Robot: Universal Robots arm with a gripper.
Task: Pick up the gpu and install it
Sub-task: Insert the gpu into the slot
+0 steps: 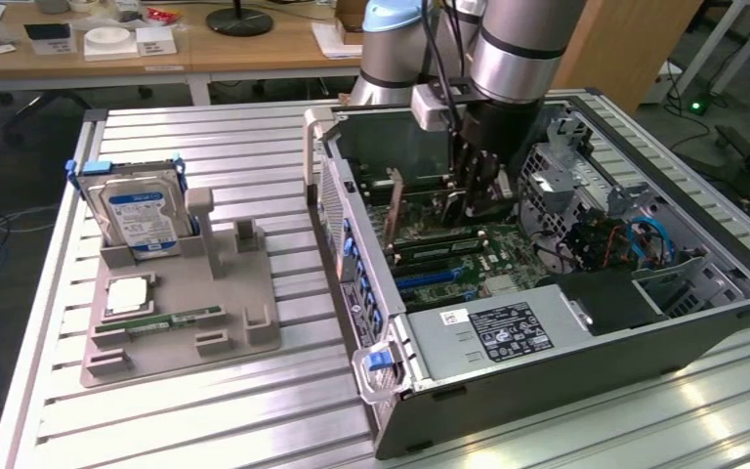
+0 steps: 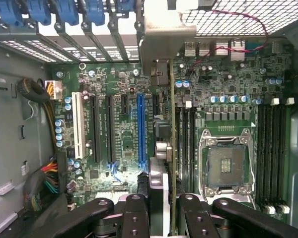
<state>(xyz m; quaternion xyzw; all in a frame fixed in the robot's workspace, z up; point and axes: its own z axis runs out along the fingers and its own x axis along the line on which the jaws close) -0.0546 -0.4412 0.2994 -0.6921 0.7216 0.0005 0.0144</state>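
Black pincer clamped on gpu over motherboard; blue slot beside card.

**Free above, crowded on every other side**

My gripper stands deep in the open computer case, closed around the gpu, so I count the card as part of the tool. Above the tool the case has no cover, and this way is free. Just ahead of the card's end stands the rear wall with its blue latches. Under the tool lies the motherboard. On one flank of the card, the blue slot and the black slots sit low. Beyond them a cable bundle and the power supply box close the room. On the other flank, the CPU socket is low too. Behind the tool, the drive cage and blue cables stand in the way.
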